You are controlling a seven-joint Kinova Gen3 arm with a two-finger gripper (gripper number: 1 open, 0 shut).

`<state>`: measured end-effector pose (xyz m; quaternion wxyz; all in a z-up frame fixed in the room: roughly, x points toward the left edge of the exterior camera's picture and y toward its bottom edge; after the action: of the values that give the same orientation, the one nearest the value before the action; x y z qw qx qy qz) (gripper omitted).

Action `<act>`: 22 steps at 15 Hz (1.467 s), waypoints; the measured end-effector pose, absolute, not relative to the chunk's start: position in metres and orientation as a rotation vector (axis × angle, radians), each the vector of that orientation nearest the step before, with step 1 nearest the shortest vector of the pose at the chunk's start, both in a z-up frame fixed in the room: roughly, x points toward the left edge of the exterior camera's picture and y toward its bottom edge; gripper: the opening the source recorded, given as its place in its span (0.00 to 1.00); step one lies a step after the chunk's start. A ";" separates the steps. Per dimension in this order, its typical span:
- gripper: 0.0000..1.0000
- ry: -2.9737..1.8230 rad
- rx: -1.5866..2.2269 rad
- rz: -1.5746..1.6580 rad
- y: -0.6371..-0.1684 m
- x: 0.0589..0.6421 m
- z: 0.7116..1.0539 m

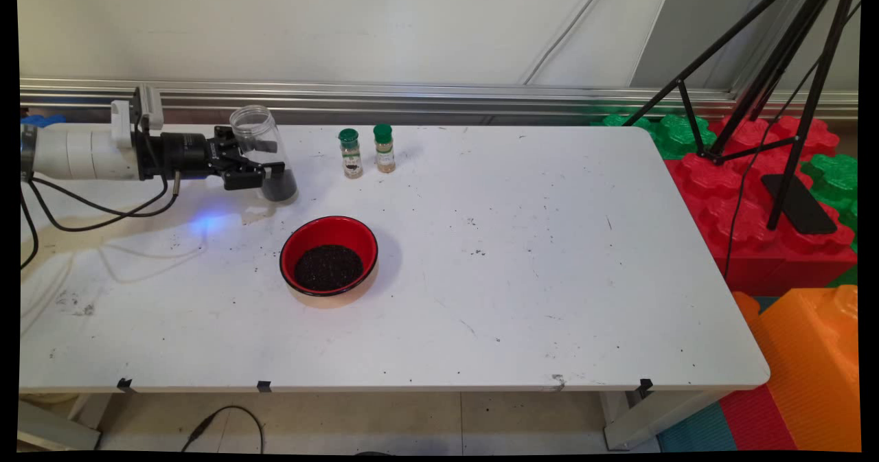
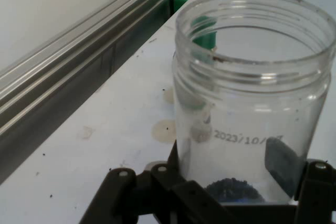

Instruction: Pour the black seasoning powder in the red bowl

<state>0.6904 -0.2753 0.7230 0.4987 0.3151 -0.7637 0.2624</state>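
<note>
White table (image 1: pixel 522 256) — level gripper (image 1: pixel 269 158) clamps clear jar (image 1: pixel 259 139) (dark grains inside).

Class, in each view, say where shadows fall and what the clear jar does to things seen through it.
Main view: the red bowl casts a soft shadow to its right. Hand view: the jar bends and smears the green shapes behind its wall.

**Materials and finishes**

Jar (image 2: pixel 252 103): clear glossy plastic, threaded rim. Bowl (image 1: pixel 329 254): glossy red, dark grainy fill. Worktop (image 1: pixel 522 256): matt white, scuffed, speckled. Gripper (image 1: pixel 264 158) linkage: matt black. Two shakers (image 1: pixel 367 150): clear bodies, green plastic caps. Wall rail (image 1: pixel 439 95): brushed metal.
</note>
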 end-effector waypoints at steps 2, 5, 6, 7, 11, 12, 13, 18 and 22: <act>0.00 -1.860 0.751 0.630 -0.278 0.690 0.730; 0.00 -1.877 0.738 0.621 -0.283 0.690 0.739; 0.00 -1.883 0.734 0.618 -0.285 0.690 0.743; 0.00 -1.887 0.731 0.616 -0.286 0.690 0.745; 0.00 -1.907 0.717 0.607 -0.296 0.691 0.758; 0.00 -1.911 0.712 0.606 -0.298 0.691 0.761; 0.00 -1.914 0.709 0.605 -0.299 0.691 0.763; 0.00 -1.944 0.665 0.599 -0.312 0.689 0.778; 0.00 -1.973 0.610 0.605 -0.325 0.686 0.787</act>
<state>0.6864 -0.3251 0.7874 0.4749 0.2494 -0.8069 0.2472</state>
